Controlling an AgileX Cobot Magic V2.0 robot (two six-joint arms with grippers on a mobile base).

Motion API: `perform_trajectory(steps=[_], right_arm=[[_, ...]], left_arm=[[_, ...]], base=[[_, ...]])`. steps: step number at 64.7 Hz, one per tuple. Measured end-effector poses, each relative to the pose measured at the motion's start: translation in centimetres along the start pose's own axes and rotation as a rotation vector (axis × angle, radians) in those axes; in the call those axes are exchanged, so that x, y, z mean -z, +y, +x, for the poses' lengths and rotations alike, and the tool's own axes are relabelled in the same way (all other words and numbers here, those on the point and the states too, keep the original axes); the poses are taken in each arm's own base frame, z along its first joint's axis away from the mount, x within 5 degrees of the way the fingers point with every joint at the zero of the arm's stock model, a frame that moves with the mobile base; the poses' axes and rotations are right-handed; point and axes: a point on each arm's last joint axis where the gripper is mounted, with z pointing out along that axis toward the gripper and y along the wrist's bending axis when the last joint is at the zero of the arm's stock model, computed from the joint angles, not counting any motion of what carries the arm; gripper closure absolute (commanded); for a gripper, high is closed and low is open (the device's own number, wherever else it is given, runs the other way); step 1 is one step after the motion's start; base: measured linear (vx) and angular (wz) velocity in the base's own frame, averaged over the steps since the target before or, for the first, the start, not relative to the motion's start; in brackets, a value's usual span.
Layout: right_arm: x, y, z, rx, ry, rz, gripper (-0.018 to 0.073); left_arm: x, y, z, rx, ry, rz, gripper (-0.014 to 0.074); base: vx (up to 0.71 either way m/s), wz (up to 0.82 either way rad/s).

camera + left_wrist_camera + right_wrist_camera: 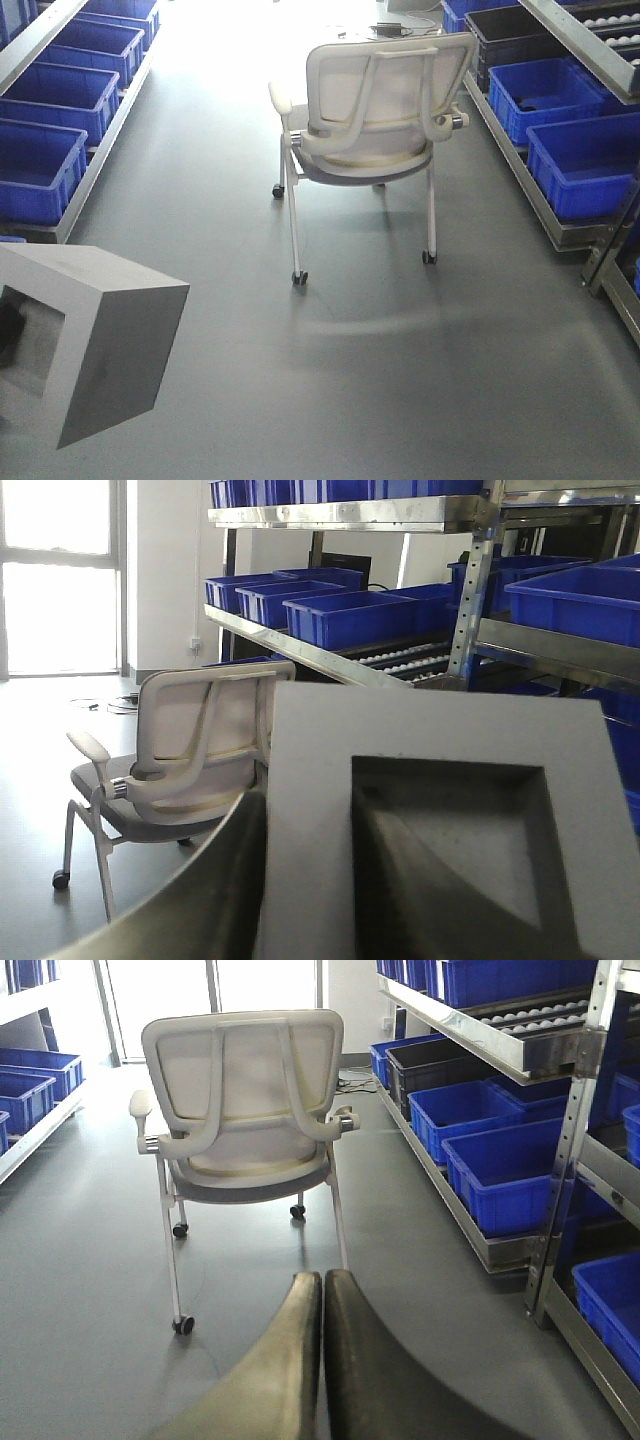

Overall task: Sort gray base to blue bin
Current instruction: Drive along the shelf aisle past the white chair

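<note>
Gray block (320, 780) fills the left wrist view, its square recess facing the camera. The left hand (310, 815) is clamped on it, with one finger (215, 880) curving up the outside wall and the other reaching into the recess. From the front the block hangs tilted at the lower left, clear of the floor (400, 380), with the recess turned left. The right hand (322, 1285) holds nothing, its two fingers pressed together. Blue bins (575, 165) stand in rows on low shelves along both sides of the aisle, with more on upper rack levels. The one second from the front on the right (545, 95) has something dark inside, too small to make out. A black bin (505, 35) sits further along the right row. The floor is smooth and gray. A white chair (370, 110) on casters stands mid-aisle, back toward the robot, and bright windows (55, 575) close the far end.
</note>
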Motion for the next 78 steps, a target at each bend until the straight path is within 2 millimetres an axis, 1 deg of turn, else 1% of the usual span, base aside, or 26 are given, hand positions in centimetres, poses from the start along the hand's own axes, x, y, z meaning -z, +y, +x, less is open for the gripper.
perform_trajectory(steps=[46,59,78], right_arm=[[0.00,0.00,0.00,0.000,0.000,0.000,0.0564],[0.00,0.00,0.00,0.000,0.000,0.000,0.0564],[0.00,0.00,0.00,0.000,0.000,0.000,0.0564]], left_arm=[[0.00,0.00,0.00,0.000,0.000,0.000,0.0450],[-0.02,0.00,0.01,0.000,0.001,0.000,0.0450],[-0.02,0.00,0.01,0.000,0.001,0.000,0.0450]], base=[[0.35,0.07],[0.30,0.42],[0.24,0.67]])
